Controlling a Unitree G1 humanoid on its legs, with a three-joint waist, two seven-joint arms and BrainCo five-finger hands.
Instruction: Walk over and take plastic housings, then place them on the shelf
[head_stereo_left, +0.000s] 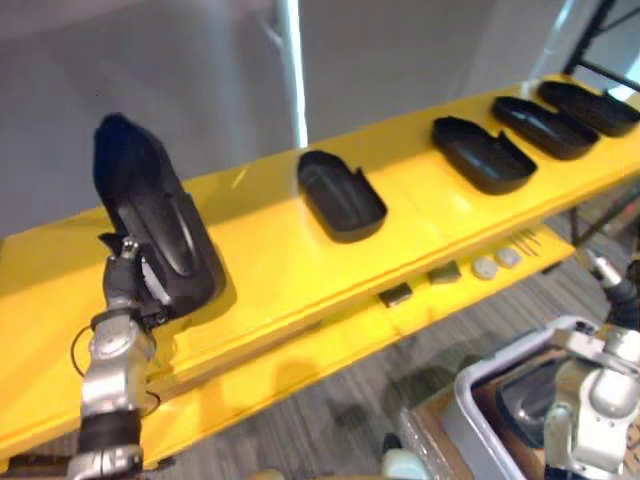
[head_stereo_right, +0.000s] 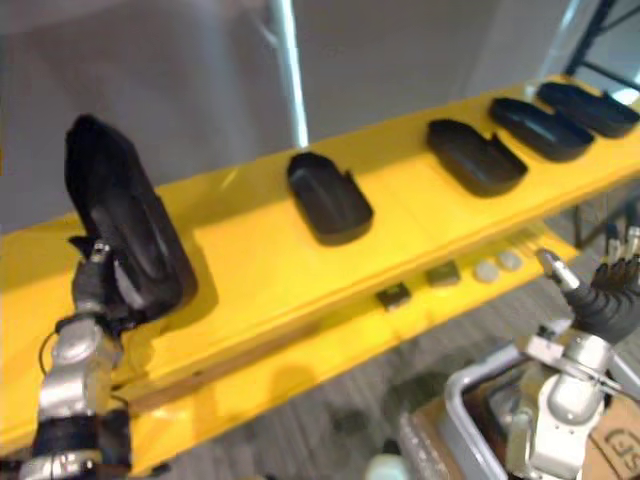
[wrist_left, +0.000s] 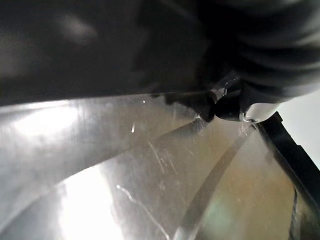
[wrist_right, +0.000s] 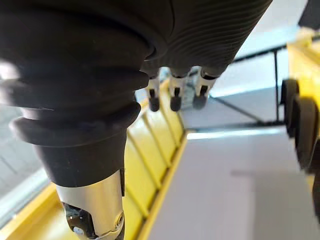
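Plastic housings, black, six in the head views, one of them in the grey bin.

1. Held housing (head_stereo_left: 150, 215): at 9 o'clock in the head view, tilted with its upper end toward 11 o'clock and its lower end over the yellow shelf (head_stereo_left: 270, 260). I cannot tell whether that lower end touches the shelf surface.
2. Left hand (head_stereo_left: 125, 275): grasping the held housing at its lower end. One finger lies against the front face and the others go behind the shell. My left wrist view shows the dark ribbed cover close against a dark shell.
3. Second housing (head_stereo_left: 340, 195): lying flat on the shelf near the centre, hollow side up, well apart from the held housing, toward 3 o'clock of it.
4. Third housing (head_stereo_left: 483, 153), fourth housing (head_stereo_left: 545, 127) and fifth housing (head_stereo_left: 590, 107): lying flat in a row along the shelf toward 2 o'clock, hollow side up, each near the next.
5. Right hand (head_stereo_right: 608, 290): at 4 o'clock, released, fingers straight and spread, holding nothing. It hangs in front of the shelf edge, above a grey bin (head_stereo_left: 470, 385).
6. Small parts (head_stereo_left: 444, 272): a few lie in a line on the lower ledge (head_stereo_left: 300, 350), at 5 o'clock from the second housing.
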